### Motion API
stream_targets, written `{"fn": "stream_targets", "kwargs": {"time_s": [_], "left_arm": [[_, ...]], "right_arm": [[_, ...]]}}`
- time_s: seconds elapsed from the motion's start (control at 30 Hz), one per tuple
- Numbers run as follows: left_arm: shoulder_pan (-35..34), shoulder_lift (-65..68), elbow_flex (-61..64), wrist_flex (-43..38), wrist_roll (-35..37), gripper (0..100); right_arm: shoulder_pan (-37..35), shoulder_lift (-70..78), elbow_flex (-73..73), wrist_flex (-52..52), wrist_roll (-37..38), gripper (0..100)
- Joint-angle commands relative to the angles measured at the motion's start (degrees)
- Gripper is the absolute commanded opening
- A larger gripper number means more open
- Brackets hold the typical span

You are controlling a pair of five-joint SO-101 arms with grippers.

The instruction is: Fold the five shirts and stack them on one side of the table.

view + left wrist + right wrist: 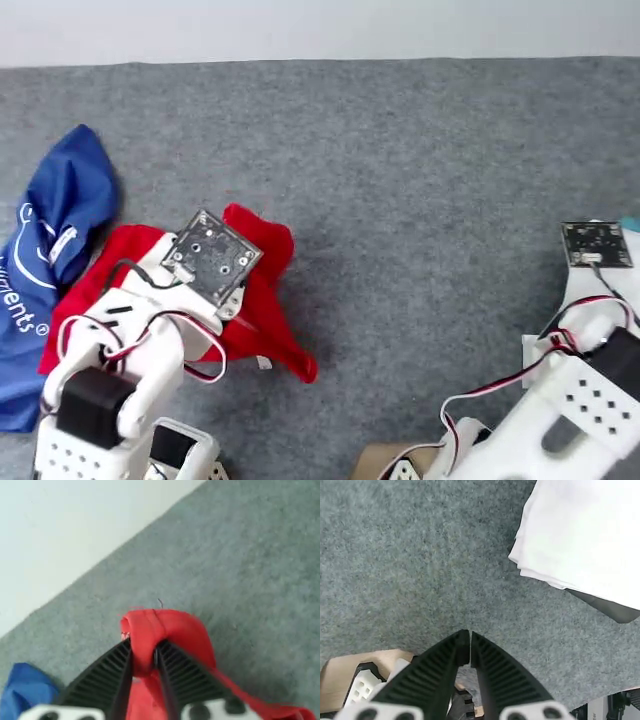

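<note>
Across the table lies a grey mat [420,180]; at its left edge a crumpled blue shirt [55,230] touches a red shirt [270,330]; a folded white shirt [585,535] sits at the right; the left gripper [143,647] clenches a red-shirt fold; the right gripper [470,636] is closed, empty, near the white shirt.

Red shirt [270,320]: was red. Blue shirt [60,215]: was royal blue, with white lettering and white line drawing. Mat [420,180]: was mottled grey. Wall [300,25]: was off-white. White shirt [585,530]: was plain white. Grey shirt [607,610] under it: was dark grey. Left gripper [142,655] and right gripper [470,637]: were black and ribbed. Arms [130,350]: were white with black motors. Wires [205,372]: were red, white, black.
</note>
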Motion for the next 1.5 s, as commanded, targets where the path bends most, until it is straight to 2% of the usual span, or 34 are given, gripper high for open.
{"fn": "stream_targets", "kwargs": {"time_s": [0.0, 0.4, 0.5, 0.67, 0.93, 1.1, 1.27, 1.37, 1.47], "left_arm": [[0.4, -0.5, 1.7, -0.2, 0.4, 6], [0.3, -0.5, 3.8, -1.0, 0.4, 8], [-3.0, -0.5, 3.0, -1.0, 1.4, 13], [-8.6, -0.5, 0.1, -0.6, 10.8, 20], [-17.9, -0.5, -1.3, 0.8, 11.1, 20], [-25.8, -0.5, -7.1, 10.0, 3.3, 20], [-41.1, -0.1, -8.9, 15.2, -5.7, 20], [-49.9, -0.1, -5.4, 15.2, -13.2, 20], [-56.7, -0.1, 2.0, 11.4, -19.8, 17]], "right_arm": [[0.4, -1.2, -0.2, 2.4, 0.9, 1.4], [0.4, -1.2, -0.2, 2.4, 0.9, 1.4], [0.4, -1.0, -0.2, 2.4, 0.9, 1.5], [0.4, -0.7, -0.2, 2.4, 0.9, 1.5], [0.3, -1.2, 4.3, 2.3, 0.9, 1.5], [0.3, -1.2, 4.4, 2.2, 0.9, 1.5], [0.3, -1.2, 4.4, 2.2, 0.9, 1.5], [0.0, -1.0, 4.4, 2.0, 0.9, 1.5], [-2.9, -0.9, 4.7, 2.1, 0.8, 1.5]]}}
